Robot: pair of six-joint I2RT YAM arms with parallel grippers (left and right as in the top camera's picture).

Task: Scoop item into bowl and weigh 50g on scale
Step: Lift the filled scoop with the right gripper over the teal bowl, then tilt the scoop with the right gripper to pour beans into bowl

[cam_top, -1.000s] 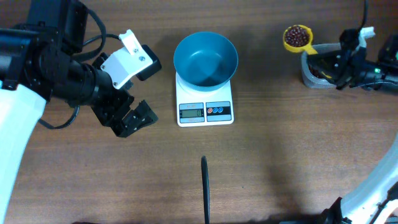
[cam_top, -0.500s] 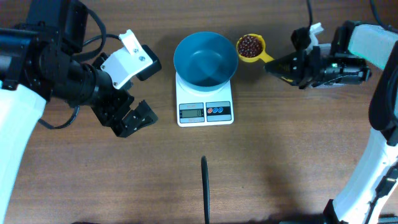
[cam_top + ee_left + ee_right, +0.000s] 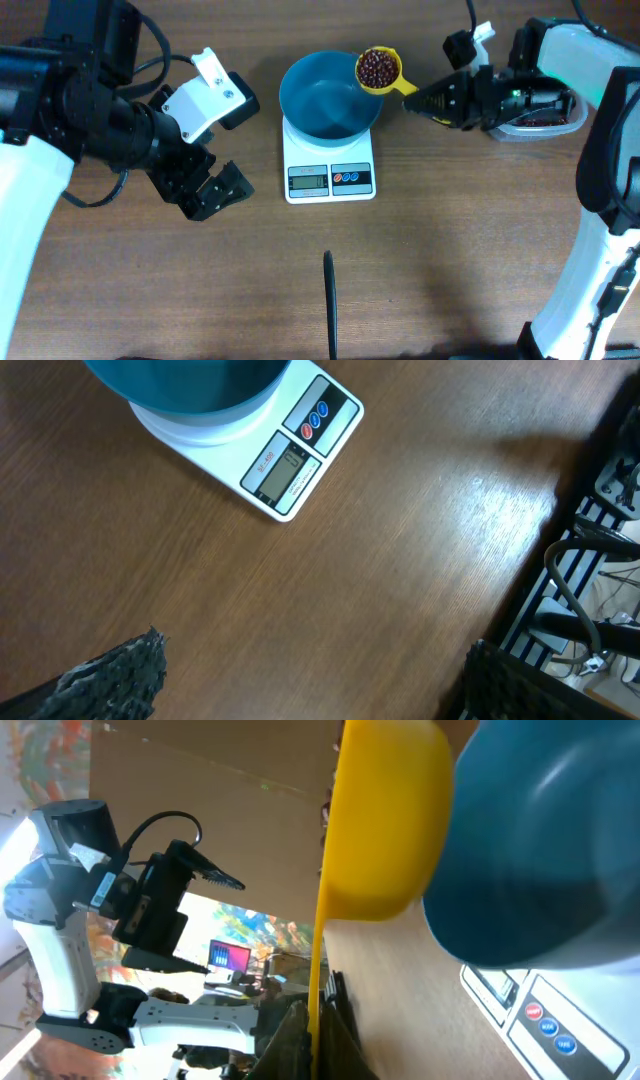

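Right gripper (image 3: 420, 98) pinches the yellow scoop (image 3: 404, 88), its beans (image 3: 376, 67) just beyond the tips, over the bowl (image 3: 315, 100).

**Left wrist: bowl on scale at top left, fingers spread**

Looking down on the wooden table (image 3: 340, 580). White scale (image 3: 232, 455) at top left, flat on the wood, turned diagonally. Blue bowl (image 3: 190, 382) seated on its platform, cropped by the top edge, inside partly visible. Grey display (image 3: 283, 465) and red and blue buttons (image 3: 315, 418) along the scale's near strip; digits unreadable. Left gripper (image 3: 305, 690) spread wide, dark textured fingertips (image 3: 110, 678) at the two bottom corners, only tabletop between them. Past the table edge at right: black rack, loose cables (image 3: 556, 585).
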